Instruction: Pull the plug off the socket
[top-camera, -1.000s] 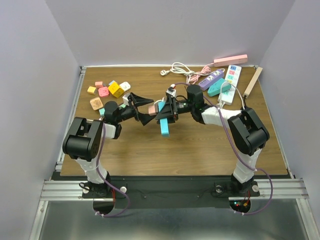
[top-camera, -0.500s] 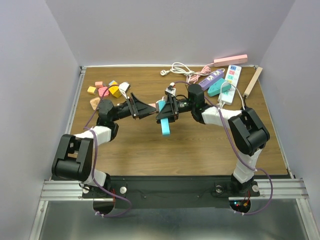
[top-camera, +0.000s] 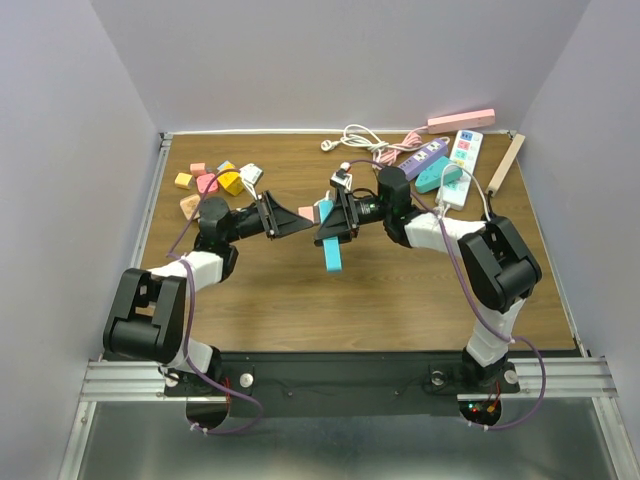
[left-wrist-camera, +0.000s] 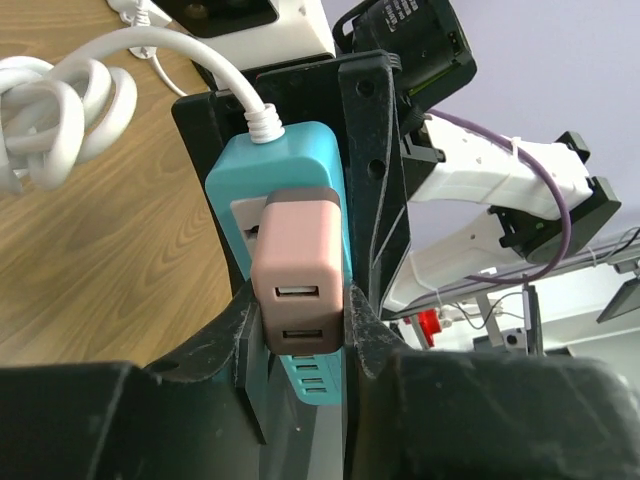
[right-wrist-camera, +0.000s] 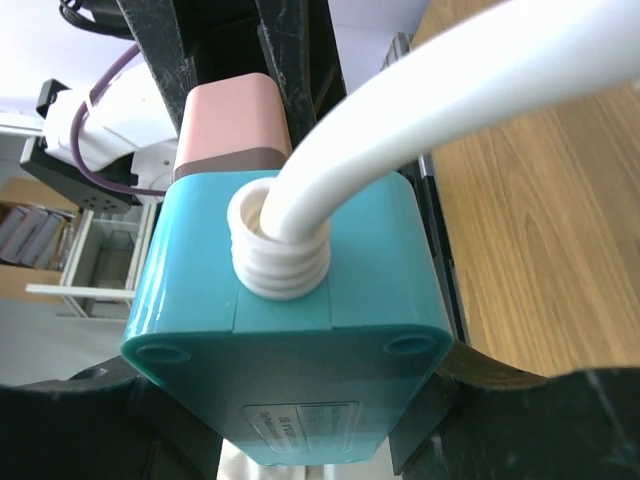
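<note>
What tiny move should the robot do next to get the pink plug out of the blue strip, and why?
Probably the left gripper should pull the pink plug straight back out of the teal power strip. It looks closed on the plug's sides, the plug sits pushed into its socket, and the right gripper clamps the strip to steady it.

A cluster of small coloured blocks (top-camera: 215, 180) lies at the back left of the wooden bench (top-camera: 400, 290). A coiled white cord (top-camera: 355, 137) sits near the back middle. At the back right, a purple power strip (top-camera: 424, 158), a white power strip (top-camera: 465, 150) and a teal power strip (top-camera: 438, 178) lie close together. A pink power strip (top-camera: 461, 120) rests along the wall, and a wooden slat (top-camera: 506, 163) lies by the right edge.
</note>
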